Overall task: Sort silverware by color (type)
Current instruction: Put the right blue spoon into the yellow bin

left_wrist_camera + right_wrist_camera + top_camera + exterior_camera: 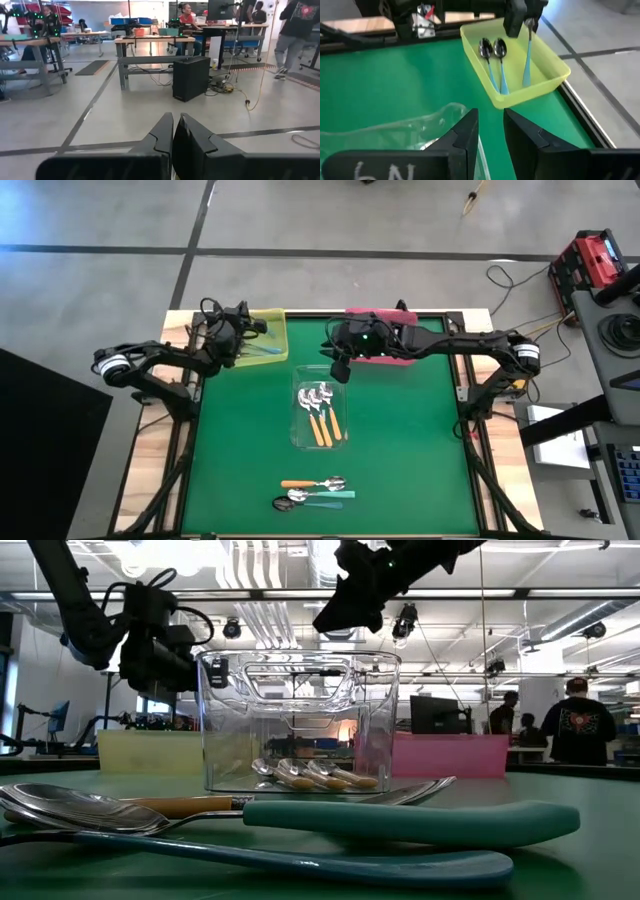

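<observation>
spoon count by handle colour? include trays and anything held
Orange-handled spoons: 4 (3 in the clear tray, 1 on the table)
Teal/blue-handled spoons: 5 (2 in the yellow tray, 1 in the left gripper, 2 on the table)
Total: 9

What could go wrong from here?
1. The left hand holds a teal-handled spoon hanging upright close to the outer wall of the yellow plastic tray. On release it may tip over the rim.
2. The right hand, open, hovers by the rim of the clear plastic tray. Coming down, it might clip the wall.
3. The loose orange-handled spoon and teal-handled spoons lie bunched together, so a pick may drag a neighbour.
</observation>
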